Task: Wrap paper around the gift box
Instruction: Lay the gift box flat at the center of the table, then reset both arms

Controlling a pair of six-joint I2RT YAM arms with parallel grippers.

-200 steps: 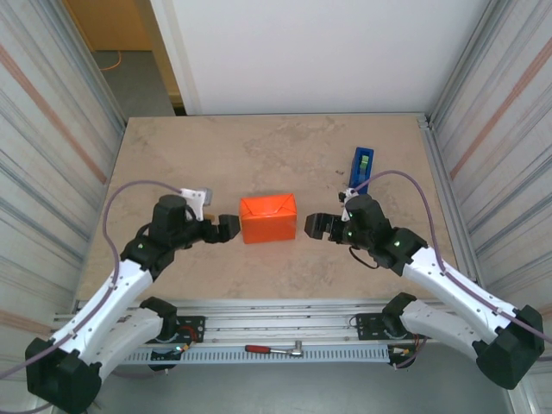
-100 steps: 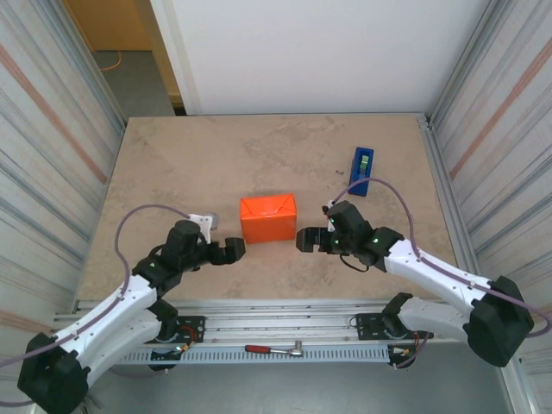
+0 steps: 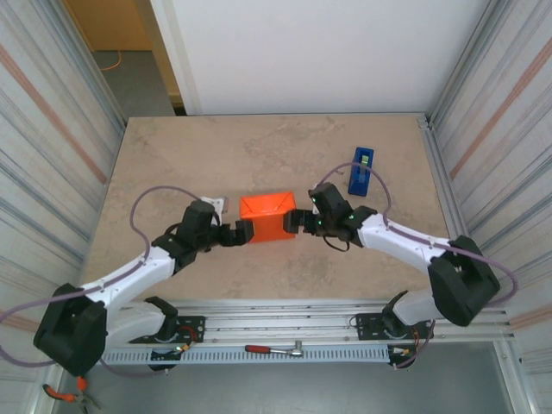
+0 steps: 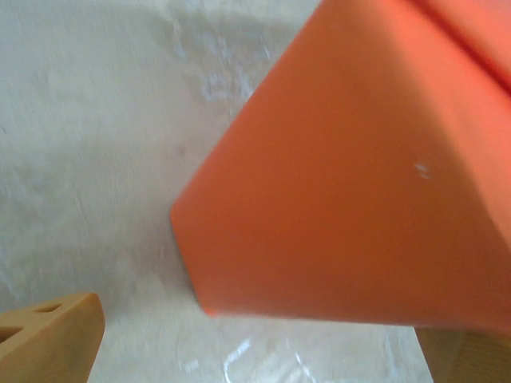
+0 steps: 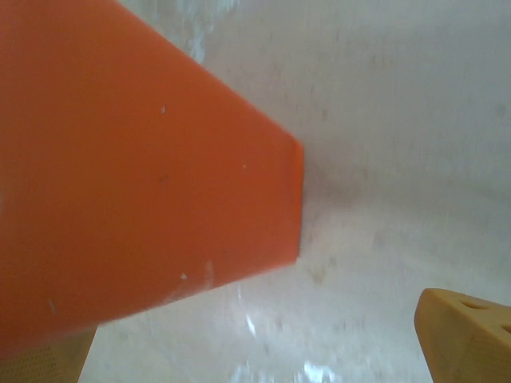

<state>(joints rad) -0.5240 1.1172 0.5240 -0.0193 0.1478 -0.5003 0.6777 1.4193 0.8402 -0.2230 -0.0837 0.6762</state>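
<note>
on my overhead view the left hand (image 3: 244, 231) sits low over the bench (image 3: 172, 164), pointing right, its tip right at the left end of the gift box (image 3: 268, 222). its fingers are spread wide. through the left wrist camera i see one tan fingertip (image 4: 48, 339) in the lower left corner and the other at the lower right edge, with a corner of the orange block looming between them. i can't tell whether either finger touches it.

the box stands upright near the middle of the bench, a little toward my side, between the two hands. it is covered all over by the paper (image 3: 274, 205), a bright matte orange, so the box's own surface is hidden. on top, the folded flaps meet in slanting creases. the sides look smooth and flat with crisp edges, and up close the wrist cameras pick up a few tiny pale specks on the sheet.

the right hand (image 3: 293, 222) points left at the right end of the box, just beside it, and its fingers are spread apart too. in its wrist camera one tan fingertip (image 5: 467, 335) sits at the lower right, clear of the paper's corner. whether the other finger touches, i can't make out.

further right and toward the back, a blue tape dispenser (image 3: 361, 171) lies on the bench, well apart from the box.
</note>
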